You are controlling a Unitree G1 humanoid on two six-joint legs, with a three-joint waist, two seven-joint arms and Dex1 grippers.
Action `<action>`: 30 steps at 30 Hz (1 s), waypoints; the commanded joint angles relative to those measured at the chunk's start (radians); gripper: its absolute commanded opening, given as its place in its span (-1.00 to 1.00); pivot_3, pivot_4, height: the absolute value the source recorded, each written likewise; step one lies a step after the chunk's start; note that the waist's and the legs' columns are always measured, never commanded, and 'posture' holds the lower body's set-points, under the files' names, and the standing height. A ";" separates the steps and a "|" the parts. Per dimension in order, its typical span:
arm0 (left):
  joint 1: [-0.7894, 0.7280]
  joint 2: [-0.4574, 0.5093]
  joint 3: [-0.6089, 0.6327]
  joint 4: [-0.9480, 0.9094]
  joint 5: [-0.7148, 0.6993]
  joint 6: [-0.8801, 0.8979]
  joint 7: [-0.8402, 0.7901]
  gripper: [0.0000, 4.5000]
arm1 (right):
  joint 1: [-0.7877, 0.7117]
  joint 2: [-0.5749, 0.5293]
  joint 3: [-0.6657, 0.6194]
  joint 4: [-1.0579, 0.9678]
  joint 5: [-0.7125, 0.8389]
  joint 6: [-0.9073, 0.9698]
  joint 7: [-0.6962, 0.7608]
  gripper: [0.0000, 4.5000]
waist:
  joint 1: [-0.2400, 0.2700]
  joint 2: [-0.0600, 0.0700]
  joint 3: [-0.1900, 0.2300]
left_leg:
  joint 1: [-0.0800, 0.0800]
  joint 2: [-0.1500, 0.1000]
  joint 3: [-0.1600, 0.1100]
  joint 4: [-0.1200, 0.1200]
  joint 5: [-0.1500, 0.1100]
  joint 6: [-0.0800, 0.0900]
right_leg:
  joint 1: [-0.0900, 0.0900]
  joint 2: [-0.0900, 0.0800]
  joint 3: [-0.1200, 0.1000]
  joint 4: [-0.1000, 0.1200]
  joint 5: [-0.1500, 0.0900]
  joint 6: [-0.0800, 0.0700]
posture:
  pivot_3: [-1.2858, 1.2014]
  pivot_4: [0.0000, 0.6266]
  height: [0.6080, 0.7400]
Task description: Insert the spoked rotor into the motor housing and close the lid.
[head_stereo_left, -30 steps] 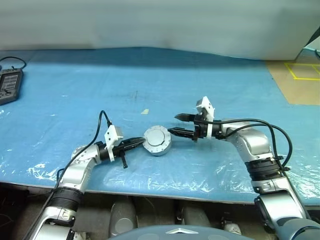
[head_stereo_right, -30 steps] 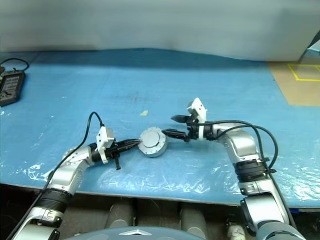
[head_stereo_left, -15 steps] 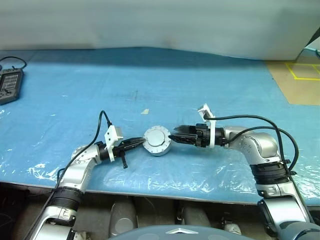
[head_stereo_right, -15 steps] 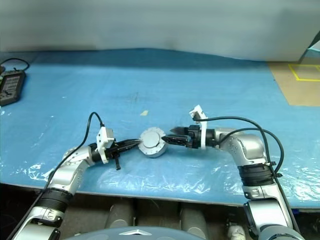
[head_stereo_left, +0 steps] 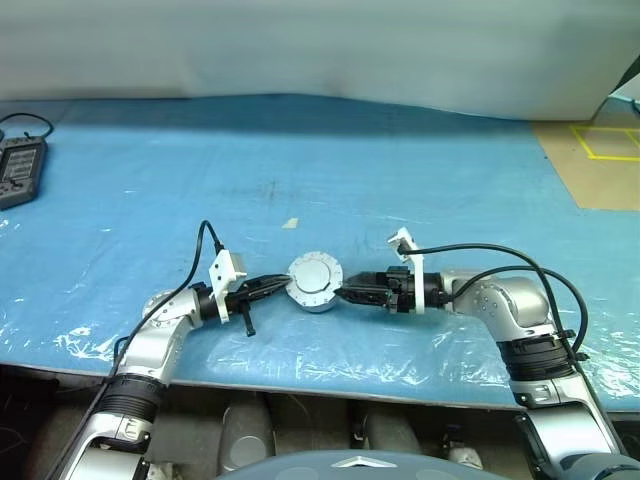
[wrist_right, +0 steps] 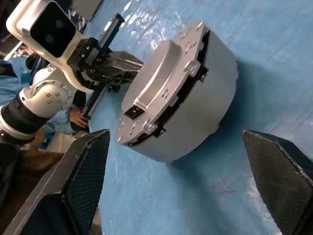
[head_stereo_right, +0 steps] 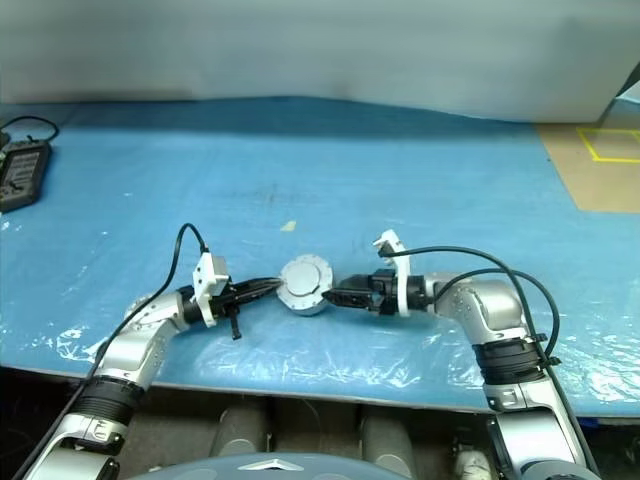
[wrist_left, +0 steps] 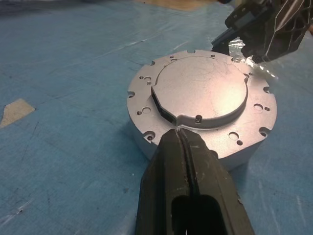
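The housing (head_stereo_left: 316, 283) is seen sitting on the blue surface (head_stereo_left: 300, 170), near its front edge, between the two arms. The lid (wrist_left: 200, 93) is laid on top, smooth grey face up; from the right wrist view a dark gap is shown under its edge on one side, so it is not pressed fully flat there. The left gripper (wrist_left: 182, 142) is held level at the housing's left side, its fingers (wrist_left: 166, 161) pressed together with nothing between them, tips touching the top rim of the housing. On the opposite side the right gripper (head_stereo_left: 352, 294) is pointed at the housing, its fingers (wrist_right: 80, 186) spread wide to either side of it, apart from its wall, with nothing gripped. Well off at the far left edge of the surface a dark handset (head_stereo_left: 18, 170) with a cable is lying.
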 commanded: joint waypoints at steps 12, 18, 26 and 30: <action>0.006 0.012 -0.011 0.000 0.021 -0.002 -0.003 -1.00 | -0.023 0.030 -0.014 0.020 0.033 0.024 -0.030 0.12 | -0.001 0.000 0.000 | 0.000 0.000 0.000 0.000 0.000 0.000 | 0.000 0.000 0.000 0.000 0.000 0.000 | 0.03 -0.52 1.00; 0.004 0.009 -0.014 0.010 0.021 -0.010 -0.007 -1.00 | -0.023 0.032 -0.019 0.027 0.042 0.027 -0.039 -0.18 | 0.000 0.000 0.000 | 0.001 0.000 0.000 0.000 0.000 0.000 | 0.001 0.000 0.000 0.000 0.000 0.000 | 0.03 -0.52 1.00; 0.005 0.002 -0.015 0.033 0.025 -0.029 -0.007 -1.00 | -0.034 0.045 -0.042 0.050 0.055 0.019 -0.062 -0.47 | 0.000 0.000 0.000 | 0.001 0.000 0.000 0.000 0.000 0.000 | 0.001 0.000 0.000 0.000 0.000 0.000 | 0.03 -0.52 1.00; 0.003 -0.013 0.009 0.038 0.009 -0.026 0.023 -1.00 | -0.054 0.072 -0.084 0.088 0.061 0.007 -0.092 -0.48 | 0.000 0.001 0.000 | 0.001 0.000 0.000 0.000 0.000 0.000 | 0.001 -0.001 0.000 0.001 0.000 0.000 | 0.03 -0.52 1.00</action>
